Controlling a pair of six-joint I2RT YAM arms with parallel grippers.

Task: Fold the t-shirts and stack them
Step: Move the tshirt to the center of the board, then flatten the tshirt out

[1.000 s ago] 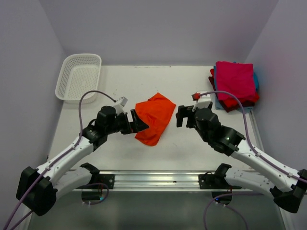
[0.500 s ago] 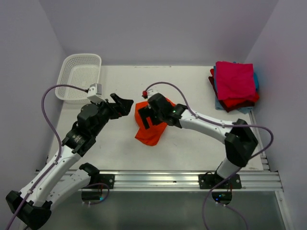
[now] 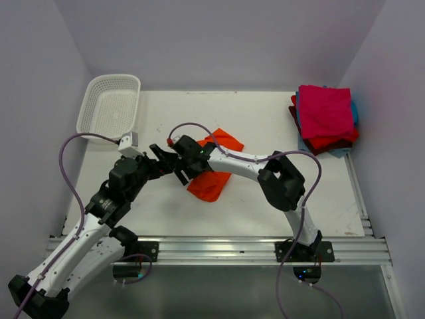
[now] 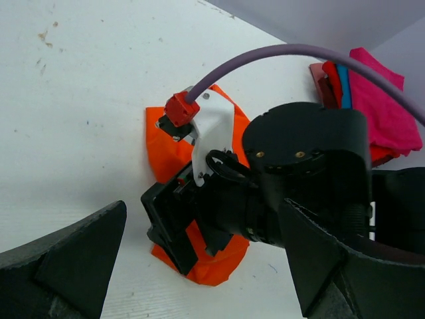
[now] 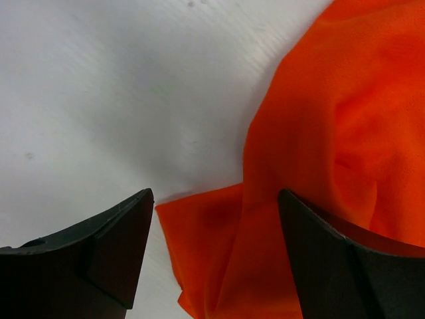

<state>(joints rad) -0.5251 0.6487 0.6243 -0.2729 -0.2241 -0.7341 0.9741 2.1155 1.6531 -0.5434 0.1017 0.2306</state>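
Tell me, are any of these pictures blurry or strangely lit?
Top external view: even, soft light, sharp throughout, only faint shadows. Left wrist view: the left pincer shows as dark, soft-edged shapes. Right wrist view: very close; a grey shadow lies on the table beside the orange t-shirt.

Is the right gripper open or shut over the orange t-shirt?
Open. The right gripper has its fingers wide apart, with the orange t-shirt and white table between them.

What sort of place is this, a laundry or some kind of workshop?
Most likely a robotics lab test cell: left arm and right arm bolted to a rail, white table boxed in by plain walls, folded t-shirts stacked as props.
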